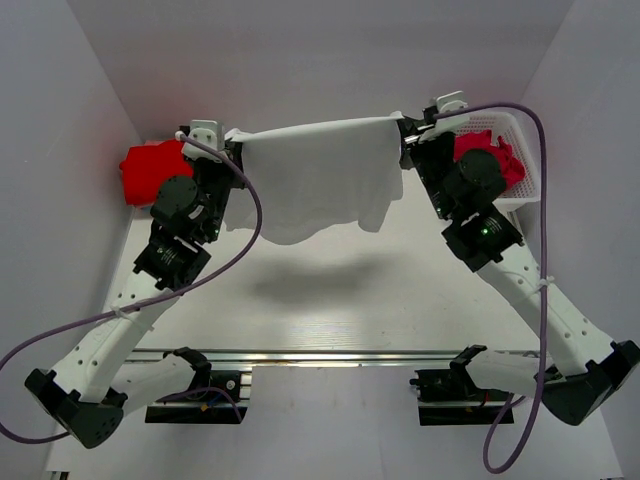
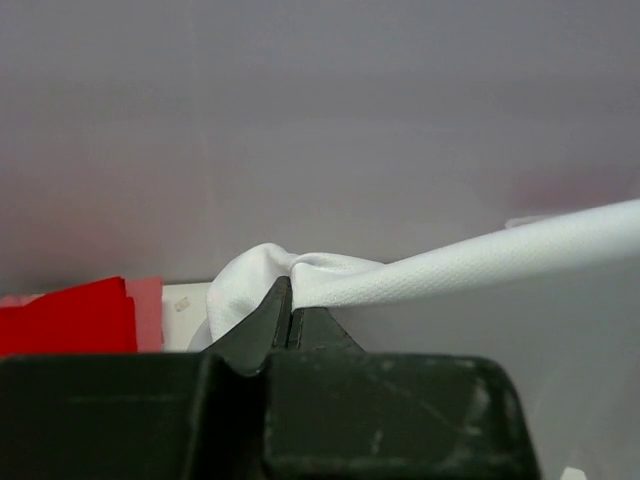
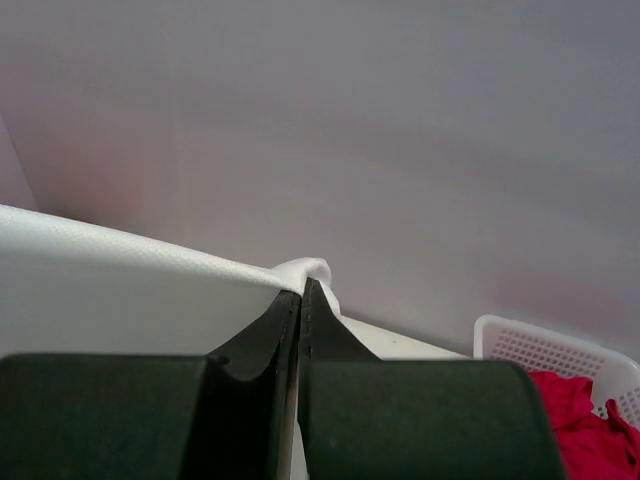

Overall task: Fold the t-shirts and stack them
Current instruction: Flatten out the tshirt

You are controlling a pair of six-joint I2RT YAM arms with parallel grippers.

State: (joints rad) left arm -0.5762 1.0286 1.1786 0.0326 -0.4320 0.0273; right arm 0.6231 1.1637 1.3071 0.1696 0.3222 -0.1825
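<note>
The white shirt (image 1: pixel 320 175) hangs in the air over the back of the bench (image 1: pixel 330 310), stretched by its top edge between the two arms. The rest droops below with an uneven hem that, judging by the shadow, is clear of the surface. The left pincer (image 2: pixel 290 302) is closed on one bunched corner of that edge and the right pincer (image 3: pixel 302 295) is closed on the other; both wrist views show cloth nipped at the very fingertips. The step in hand appears to be spreading the shirt flat before the first fold. To do it well, both arms should come down together and level, letting the hanging hem touch the bench first. They should then draw away from the hem so the cloth lays out without creasing. The top edge wants to be taut but not strained, since the grip is only at the tips and a hard pull could slip a corner free. The lay-down spot is best mid-bench, between the red shirt (image 1: pixel 150 172), which looks folded at the left, and the basket (image 1: pixel 528 150) at the right with its red heap (image 1: pixel 505 165), so nothing snags on either. Release should come only once the cloth lies flat.
</note>
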